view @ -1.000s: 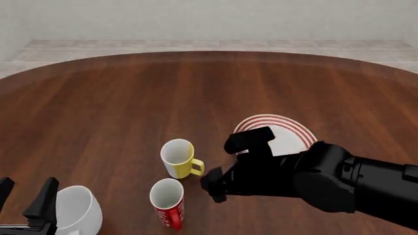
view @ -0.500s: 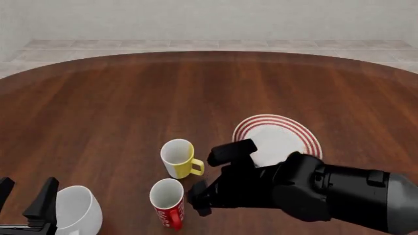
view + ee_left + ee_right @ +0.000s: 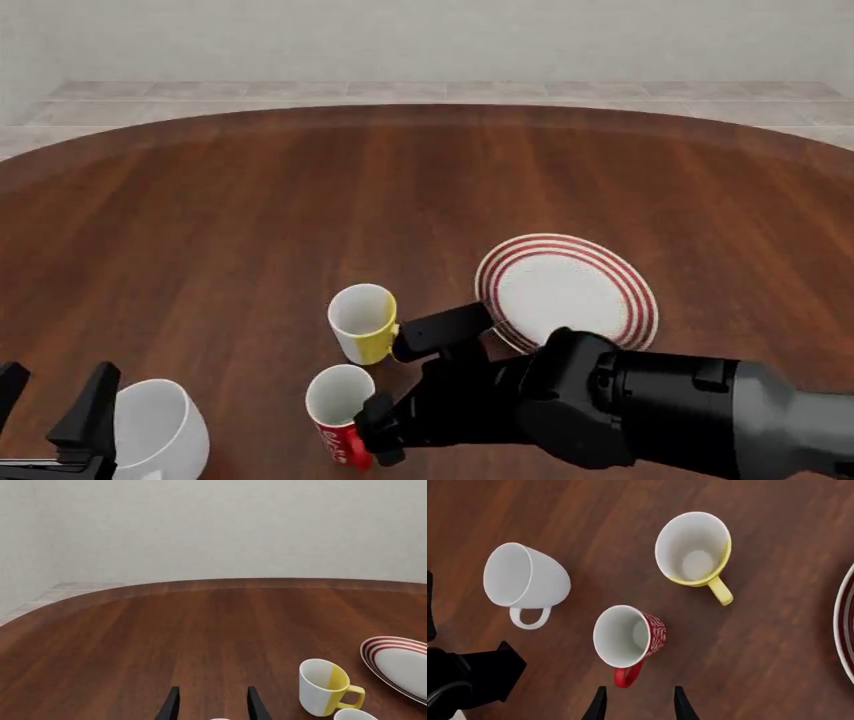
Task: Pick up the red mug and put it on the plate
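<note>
The red mug (image 3: 344, 418) stands upright near the table's front edge, white inside, and its red handle shows in the right wrist view (image 3: 627, 636). The plate (image 3: 641, 290) lies to its right and further back; its rim shows in the right wrist view (image 3: 844, 630) and the left wrist view (image 3: 373, 647). My right gripper (image 3: 408, 386) is open, hovering just right of and above the red mug, with the mug's handle between its fingertips in the right wrist view (image 3: 638, 707). My left gripper (image 3: 51, 400) is open and empty at the front left corner (image 3: 212, 706).
A yellow-and-white mug (image 3: 360, 322) stands just behind the red mug (image 3: 694, 550) (image 3: 323, 687). A larger plain white mug (image 3: 163, 430) stands upright beside the left gripper (image 3: 527, 580). The left arm's black body (image 3: 464, 680) is close to the white mug.
My right arm has moved left and toward the front edge, off the plate and up to the red mug. The plate now shows nearly whole. The left arm and mugs have not moved.
</note>
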Motion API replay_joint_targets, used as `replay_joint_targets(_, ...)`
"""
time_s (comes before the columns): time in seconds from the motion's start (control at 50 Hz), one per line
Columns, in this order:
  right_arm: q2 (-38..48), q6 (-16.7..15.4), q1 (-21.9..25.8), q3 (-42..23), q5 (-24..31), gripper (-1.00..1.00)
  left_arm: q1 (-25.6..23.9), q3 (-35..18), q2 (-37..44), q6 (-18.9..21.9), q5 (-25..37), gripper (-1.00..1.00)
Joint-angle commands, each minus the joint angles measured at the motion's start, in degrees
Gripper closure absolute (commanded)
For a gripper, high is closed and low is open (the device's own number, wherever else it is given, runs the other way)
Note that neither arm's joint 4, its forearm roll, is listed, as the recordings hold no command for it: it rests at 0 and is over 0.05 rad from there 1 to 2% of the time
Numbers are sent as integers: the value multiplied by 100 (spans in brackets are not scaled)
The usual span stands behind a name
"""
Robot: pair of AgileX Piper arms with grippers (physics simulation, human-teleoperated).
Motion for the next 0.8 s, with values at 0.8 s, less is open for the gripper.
replay_joint_targets(0.8, 786, 366, 368, -141, -363, -100, 0, 0, -1, 0, 0, -100)
